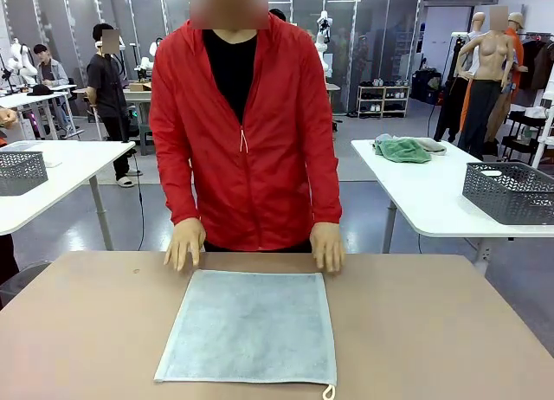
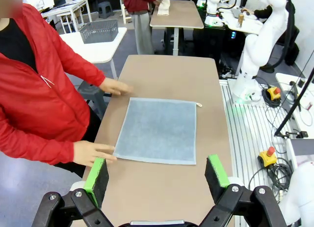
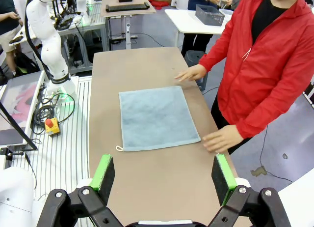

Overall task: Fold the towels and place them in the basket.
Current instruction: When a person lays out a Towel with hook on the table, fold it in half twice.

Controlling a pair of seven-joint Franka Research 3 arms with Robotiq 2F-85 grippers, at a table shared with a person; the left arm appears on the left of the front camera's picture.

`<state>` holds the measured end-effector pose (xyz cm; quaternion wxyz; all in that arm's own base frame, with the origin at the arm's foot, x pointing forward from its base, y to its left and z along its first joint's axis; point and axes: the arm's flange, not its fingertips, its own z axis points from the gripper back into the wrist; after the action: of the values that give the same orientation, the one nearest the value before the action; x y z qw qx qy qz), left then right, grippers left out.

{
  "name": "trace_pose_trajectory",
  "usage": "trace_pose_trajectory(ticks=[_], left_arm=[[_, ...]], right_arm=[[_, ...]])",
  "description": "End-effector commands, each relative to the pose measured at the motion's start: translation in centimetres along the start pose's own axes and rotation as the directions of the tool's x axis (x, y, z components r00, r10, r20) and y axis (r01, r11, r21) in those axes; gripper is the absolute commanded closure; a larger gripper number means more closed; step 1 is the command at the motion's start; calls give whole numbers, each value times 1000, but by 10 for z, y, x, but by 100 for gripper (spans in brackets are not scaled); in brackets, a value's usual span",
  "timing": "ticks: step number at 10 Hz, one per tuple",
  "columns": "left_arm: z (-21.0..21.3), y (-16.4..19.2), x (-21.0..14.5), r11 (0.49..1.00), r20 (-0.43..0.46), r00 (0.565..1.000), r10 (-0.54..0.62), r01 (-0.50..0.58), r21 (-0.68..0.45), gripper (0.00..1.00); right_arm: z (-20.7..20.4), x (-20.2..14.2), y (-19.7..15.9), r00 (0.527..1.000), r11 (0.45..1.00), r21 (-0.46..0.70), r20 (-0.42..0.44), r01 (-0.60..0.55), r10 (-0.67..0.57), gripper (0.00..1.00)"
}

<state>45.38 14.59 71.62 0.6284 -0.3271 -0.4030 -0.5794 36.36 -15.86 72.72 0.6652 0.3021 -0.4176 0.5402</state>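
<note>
Fingers (image 2: pixel 98 178) of the left gripper (image 2: pixel 156 170), black with green pads, stand spread wide apart with nothing between them. They hover above the left end of the brown table (image 2: pixel 162 74), clear of its surface. The right gripper (image 3: pixel 163 167) is likewise fully released and empty, its fingers (image 3: pixel 223 175) poised above the table's (image 3: pixel 132 65) right end.

Between the two grippers, midway along the table (image 1: pixel 433 331), lies the light blue towel (image 1: pixel 251 326). It is spread flat in a single layer, its edges roughly parallel to the table's edges. The far edge of the towel (image 2: pixel 159 131) runs near the table's far edge, and bare tabletop shows on every side of the towel (image 3: pixel 157 118). A small white hanging loop (image 1: pixel 328 391) projects from its near right corner.

At the far edge stands a person in a red jacket (image 1: pixel 251 140). One hand (image 1: pixel 184 242) rests palm down on the table just beside the towel's far left corner. The other hand (image 1: pixel 328 246) rests likewise at the far right corner, whether touching the cloth cannot be told.

Beyond the near edge, the left wrist view shows the white links of the right arm (image 2: pixel 260 40). On a white side table (image 1: pixel 433 192) behind the person are a grey lattice basket (image 1: pixel 511 192) and a crumpled green cloth (image 1: pixel 402 149).
</note>
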Motion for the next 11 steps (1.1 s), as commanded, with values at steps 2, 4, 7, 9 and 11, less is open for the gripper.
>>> trace_pose_trajectory(ticks=[2,4,7,9,11], left_arm=[[0,0,0,1000,2,1000,-2,2,-2,0],[0,0,0,1000,2,1000,-2,2,-2,0],[0,0,0,1000,2,1000,-2,2,-2,0],[0,0,0,1000,2,1000,-2,2,-2,0],[0,0,0,1000,0,1000,0,0,0,0]], right_arm=[[-1,2,1,1000,1000,3,11,-4,4,0],[-1,2,1,1000,1000,3,11,-4,4,0],[-1,2,1,1000,1000,3,11,-4,4,0],[-1,2,1,1000,1000,3,11,-4,4,0],[0,0,0,1000,1000,0,0,0,0,0]])
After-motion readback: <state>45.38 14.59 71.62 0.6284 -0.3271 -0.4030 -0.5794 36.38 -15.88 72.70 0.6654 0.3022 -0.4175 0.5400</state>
